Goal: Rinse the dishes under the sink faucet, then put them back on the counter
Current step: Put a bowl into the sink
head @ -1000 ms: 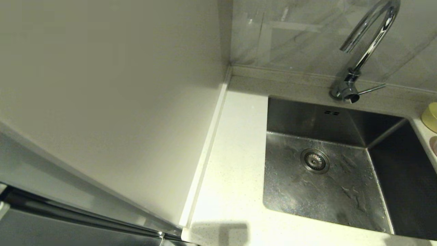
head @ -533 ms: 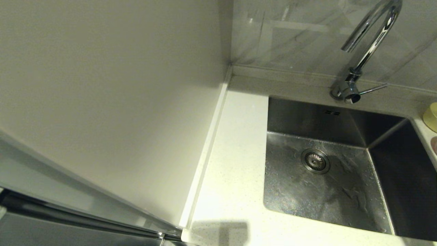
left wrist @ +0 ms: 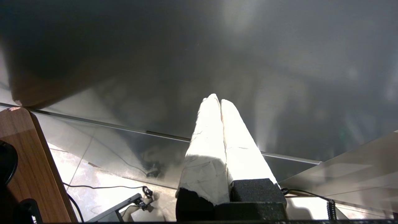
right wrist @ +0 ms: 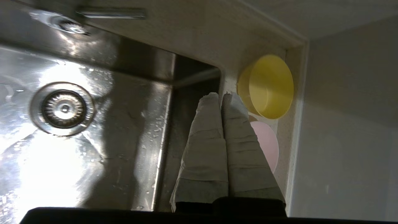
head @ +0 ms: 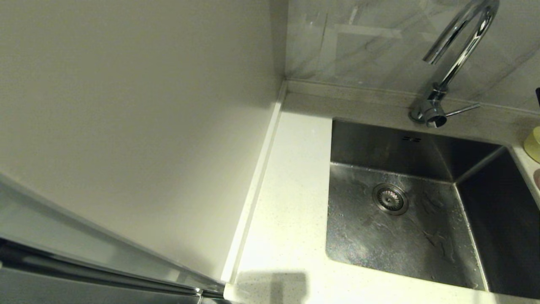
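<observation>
Two small round plain bowls, yellow point(right wrist: 270, 85) and pale pink point(right wrist: 266, 144), sit on the speckled white desk point(right wrist: 202, 34) just beyond the right gripper point(right wrist: 221, 97), whose jaws are pressed together, empty. Probably light, stiff, slippery; pinch a rim. Left gripper point(left wrist: 217, 101) is parked, jaws closed.

Both grippers' jaws pressed together.

The steel sink point(head: 405, 236) sits in the white speckled tabletop point(head: 287, 211), its floor streaked with water around the round drain strainer point(head: 390, 199). The chrome gooseneck faucet point(head: 457, 50) rises behind it, side lever point(head: 462, 110) pointing right. At the right edge, slivers of a yellow bowl point(head: 533, 143) and a pink bowl point(head: 537, 177) show.
</observation>
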`<state>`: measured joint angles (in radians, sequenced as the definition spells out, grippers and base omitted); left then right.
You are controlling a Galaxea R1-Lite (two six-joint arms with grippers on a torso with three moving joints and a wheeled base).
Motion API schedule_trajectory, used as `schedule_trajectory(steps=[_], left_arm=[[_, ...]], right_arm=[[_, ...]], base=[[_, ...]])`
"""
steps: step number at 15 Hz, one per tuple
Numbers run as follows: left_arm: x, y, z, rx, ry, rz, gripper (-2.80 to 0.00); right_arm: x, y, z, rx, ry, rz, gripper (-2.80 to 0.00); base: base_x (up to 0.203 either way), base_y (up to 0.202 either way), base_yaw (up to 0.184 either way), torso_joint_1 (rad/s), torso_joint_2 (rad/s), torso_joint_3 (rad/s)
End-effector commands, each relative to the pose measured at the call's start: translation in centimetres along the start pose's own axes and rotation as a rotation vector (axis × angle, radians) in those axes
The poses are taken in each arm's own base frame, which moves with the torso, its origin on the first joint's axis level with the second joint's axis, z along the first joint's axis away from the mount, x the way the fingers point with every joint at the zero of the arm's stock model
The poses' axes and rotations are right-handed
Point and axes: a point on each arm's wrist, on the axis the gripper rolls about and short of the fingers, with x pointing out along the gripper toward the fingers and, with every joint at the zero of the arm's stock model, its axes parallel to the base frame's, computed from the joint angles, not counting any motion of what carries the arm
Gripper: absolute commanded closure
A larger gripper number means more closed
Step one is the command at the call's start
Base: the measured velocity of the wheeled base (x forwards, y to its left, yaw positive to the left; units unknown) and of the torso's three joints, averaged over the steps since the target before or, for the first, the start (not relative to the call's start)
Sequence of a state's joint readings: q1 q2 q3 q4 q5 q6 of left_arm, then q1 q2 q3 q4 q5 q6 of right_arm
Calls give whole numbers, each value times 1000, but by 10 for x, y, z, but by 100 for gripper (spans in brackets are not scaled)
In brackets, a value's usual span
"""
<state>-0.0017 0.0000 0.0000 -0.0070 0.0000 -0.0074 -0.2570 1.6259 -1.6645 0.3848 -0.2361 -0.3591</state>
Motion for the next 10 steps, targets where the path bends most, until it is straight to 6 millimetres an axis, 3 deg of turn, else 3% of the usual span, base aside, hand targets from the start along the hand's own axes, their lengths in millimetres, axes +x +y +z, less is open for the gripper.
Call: schedule_trajectory(steps=[1, 5, 10], left_arm=[[0, 0, -1, 0, 2, 0, 0], [0, 0, -1, 0, 2, 0, 0], [0, 0, -1, 0, 2, 0, 0]], right_arm=[[25, -3, -7, -3, 88, -5, 0], [11, -14, -9, 16, 311, 29, 0], [42, -19, -31, 128, 485, -44, 0]], base=[[0, 0, 0, 0, 0, 0], [0, 0, 0, 0, 0, 0], [0, 0, 0, 0, 0, 0]])
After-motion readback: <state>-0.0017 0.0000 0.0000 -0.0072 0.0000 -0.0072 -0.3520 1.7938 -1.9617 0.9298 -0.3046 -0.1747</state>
